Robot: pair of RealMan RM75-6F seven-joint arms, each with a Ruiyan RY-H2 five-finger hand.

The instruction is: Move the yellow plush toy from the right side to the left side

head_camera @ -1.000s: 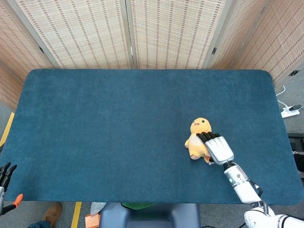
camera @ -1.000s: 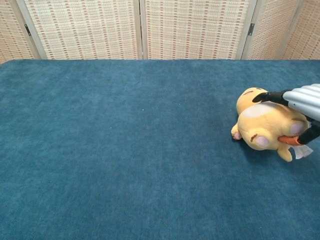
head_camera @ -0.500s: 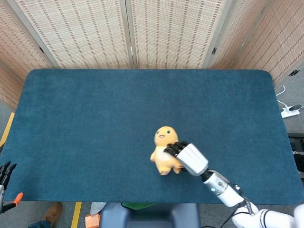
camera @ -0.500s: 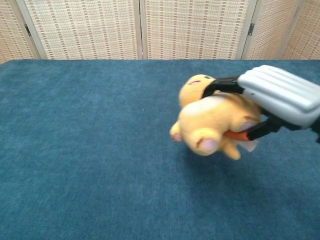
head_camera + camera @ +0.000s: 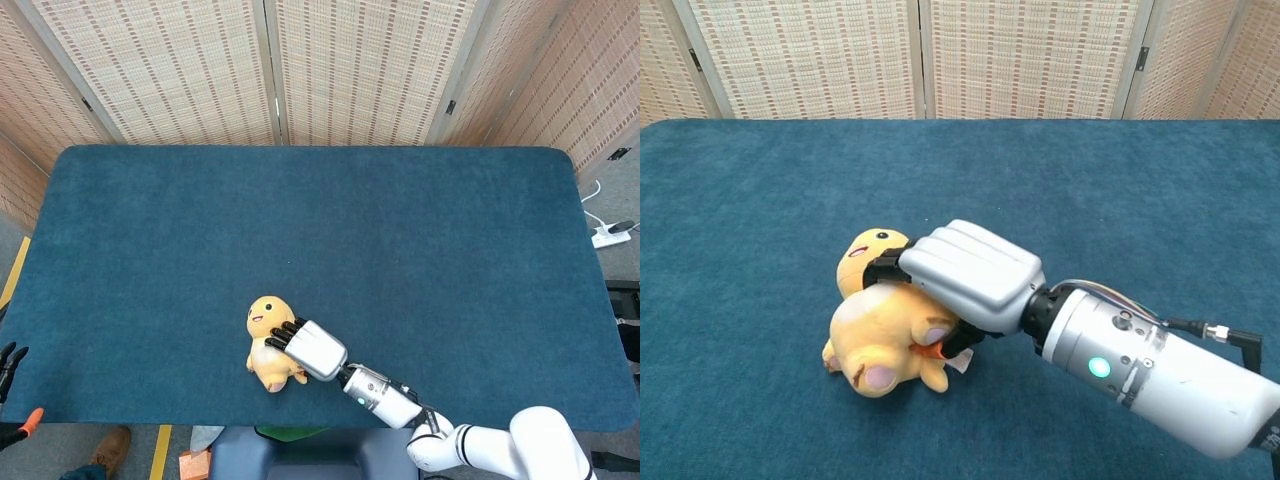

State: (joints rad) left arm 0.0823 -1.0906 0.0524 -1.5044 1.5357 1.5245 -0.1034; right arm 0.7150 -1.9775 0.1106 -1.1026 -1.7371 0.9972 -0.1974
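Observation:
The yellow plush toy [image 5: 266, 340] [image 5: 875, 330] lies left of the table's middle, near the front edge, with its face turned up. My right hand [image 5: 308, 348] [image 5: 965, 275] grips its body from the right, black fingers wrapped over the front. The right forearm reaches across from the lower right. At the lower left edge of the head view, the dark fingers and orange thumb tip of my left hand [image 5: 10, 360] show beside the table; the chest view does not show it.
The blue felt table [image 5: 320, 220] fills both views. Woven folding screens [image 5: 300, 70] stand behind it. A power strip [image 5: 610, 235] lies on the floor at the right, off the table.
My right hand has carried the plush toy leftward across the table, from right of centre to left of centre, and a little nearer the front edge. The left hand has barely moved.

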